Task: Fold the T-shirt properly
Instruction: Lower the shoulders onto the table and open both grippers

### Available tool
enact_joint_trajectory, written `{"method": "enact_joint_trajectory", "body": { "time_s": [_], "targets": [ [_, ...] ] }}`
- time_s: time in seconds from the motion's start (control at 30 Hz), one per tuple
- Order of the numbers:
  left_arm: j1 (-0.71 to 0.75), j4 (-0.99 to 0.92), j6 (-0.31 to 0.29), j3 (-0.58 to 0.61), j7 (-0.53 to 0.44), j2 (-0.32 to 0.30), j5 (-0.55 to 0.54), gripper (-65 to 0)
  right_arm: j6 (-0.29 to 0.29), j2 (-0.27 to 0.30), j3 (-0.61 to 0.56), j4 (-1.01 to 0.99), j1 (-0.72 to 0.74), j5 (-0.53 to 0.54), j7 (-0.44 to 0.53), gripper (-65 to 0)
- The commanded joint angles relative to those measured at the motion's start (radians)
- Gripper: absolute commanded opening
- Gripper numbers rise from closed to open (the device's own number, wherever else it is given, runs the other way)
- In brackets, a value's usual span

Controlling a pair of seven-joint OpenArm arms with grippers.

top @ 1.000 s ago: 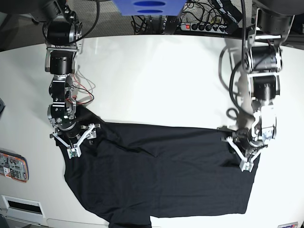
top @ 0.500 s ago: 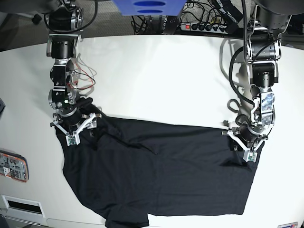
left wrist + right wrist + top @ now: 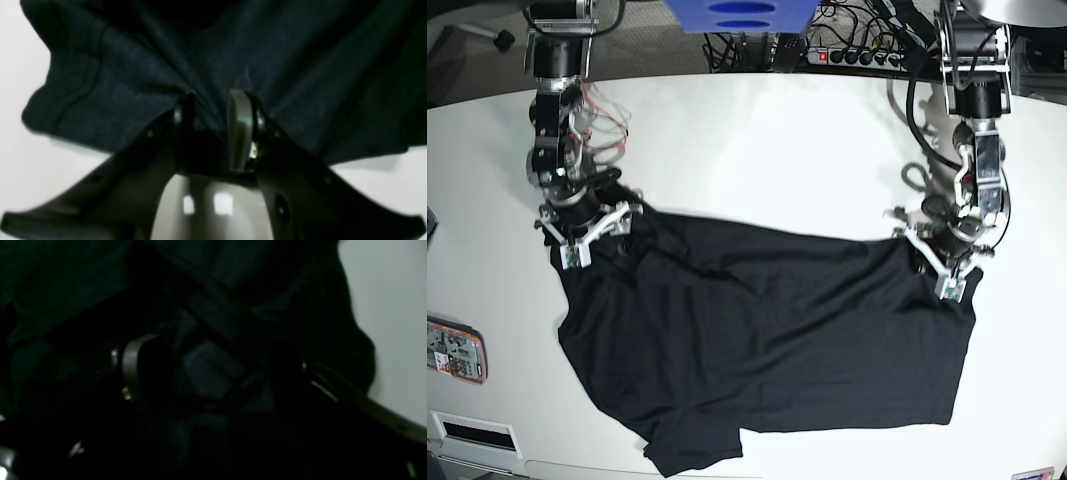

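The black T-shirt (image 3: pixel 767 340) lies spread over the white table (image 3: pixel 757 150), its top edge pulled taut between both grippers. My left gripper (image 3: pixel 949 262), on the base view's right, is shut on the shirt's upper right corner; the left wrist view shows its fingers (image 3: pixel 238 133) pinching bunched cloth (image 3: pixel 133 83). My right gripper (image 3: pixel 579 232), on the base view's left, is shut on the upper left corner; the right wrist view is dark, with cloth (image 3: pixel 206 370) between the fingers (image 3: pixel 131 370). A sleeve (image 3: pixel 692 450) trails at the front edge.
A coloured card (image 3: pixel 455 350) lies at the table's left edge. Red wires (image 3: pixel 602 120) hang by the right arm. A power strip and cables (image 3: pixel 857 55) and a blue object (image 3: pixel 739 14) sit beyond the far edge.
Both grippers have pulled away from the camera toward the table's far side, dragging the shirt's top edge with them. The shirt slid up the table and flattened out.
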Motion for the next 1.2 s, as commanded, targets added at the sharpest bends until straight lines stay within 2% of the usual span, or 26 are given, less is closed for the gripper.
{"method": "enact_joint_trajectory", "body": {
  "time_s": [0.0, 0.1, 0.37, 0.7, 0.8, 0.9, 1.0, 1.17],
  "targets": [
    [0.063, 0.010, -0.006, -0.007, 0.175, -0.006, 0.069, -48.1, 0.015, 0.003, -0.006, -0.014, -0.055, -0.049, -0.185, -18.4],
    [0.121, 0.085, -0.006, -0.040, 0.191, -0.006, 0.069, -48.1, 0.015, 0.004, -0.003, 0.015, -0.104, -0.049, -0.184, -18.4],
    [0.308, 0.225, -0.007, -0.119, 0.185, -0.007, 0.068, -48.1, 0.022, 0.004, 0.102, 0.099, -0.215, -0.049, -0.182, -18.4],
    [0.342, 0.231, -0.012, -0.182, 0.182, -0.018, 0.068, -48.1, 0.030, 0.004, 0.109, 0.105, -0.321, -0.052, -0.180, -18.4],
    [0.365, 0.256, -0.012, -0.182, 0.189, -0.010, 0.068, -48.1, 0.030, 0.004, 0.109, 0.105, -0.348, -0.052, -0.180, -18.4],
    [0.414, 0.337, -0.012, -0.182, 0.189, 0.033, 0.066, -48.1, 0.030, 0.004, 0.109, 0.108, -0.396, -0.052, -0.179, -18.4],
    [0.442, 0.383, -0.010, -0.179, 0.192, 0.050, 0.066, -48.1, 0.030, 0.004, 0.109, 0.139, -0.425, -0.052, -0.157, -18.4],
    [0.446, 0.446, -0.010, -0.176, 0.317, 0.050, 0.038, -48.1, 0.030, 0.004, 0.125, 0.231, -0.483, -0.052, -0.162, -18.4]
  ]
}}
